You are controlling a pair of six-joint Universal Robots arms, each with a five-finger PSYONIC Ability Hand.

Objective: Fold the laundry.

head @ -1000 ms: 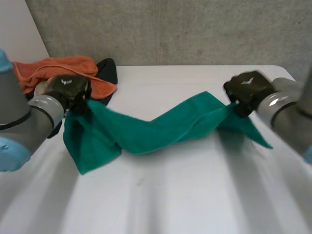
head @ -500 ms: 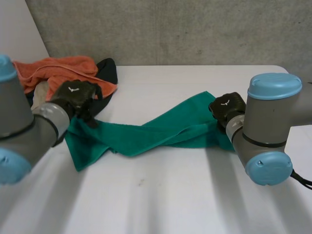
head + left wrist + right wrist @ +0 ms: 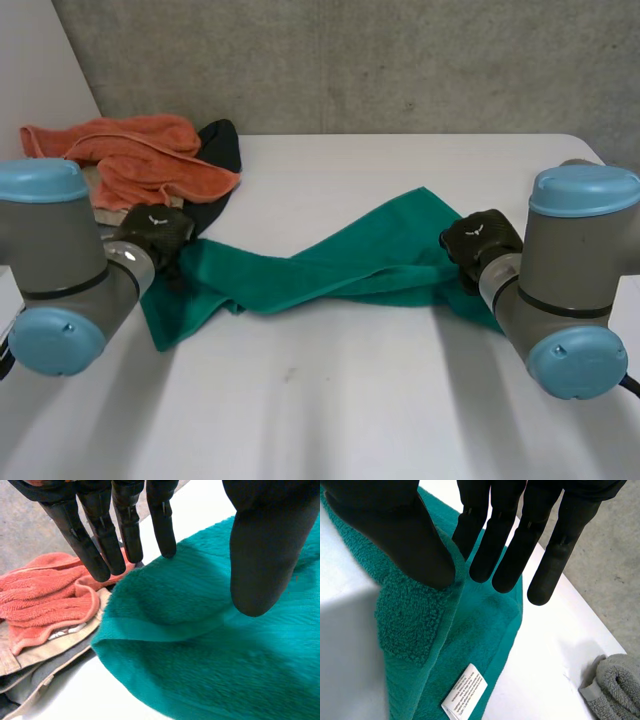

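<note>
Left hand [image 3: 155, 232] is seen spread open over one end of the green towel [image 3: 330, 265], with its fingers [image 3: 127, 530] held straight and its thumb [image 3: 260, 555] set well apart, and nothing is pinched between them. At the towel's other end the right hand [image 3: 480, 240] is held the same way: fingers [image 3: 512, 545] straight, thumb [image 3: 400, 535] apart, and the terry cloth left loose beneath the palm. The towel itself is laid out in a twisted band on the white table [image 3: 330, 400] between the two hands, and a wider flap is spread at the left hand's end. A white label [image 3: 465, 691] is shown on the towel's edge, past the right hand's fingertips. Just beside the towel's left-hand end a heap is found: an orange towel [image 3: 140, 160], a black garment [image 3: 222, 150] and a beige cloth [image 3: 45, 652] tucked under the orange one. Beyond the towel's right-hand end, apart from it, a grey towel [image 3: 615, 685] is glimpsed.
</note>
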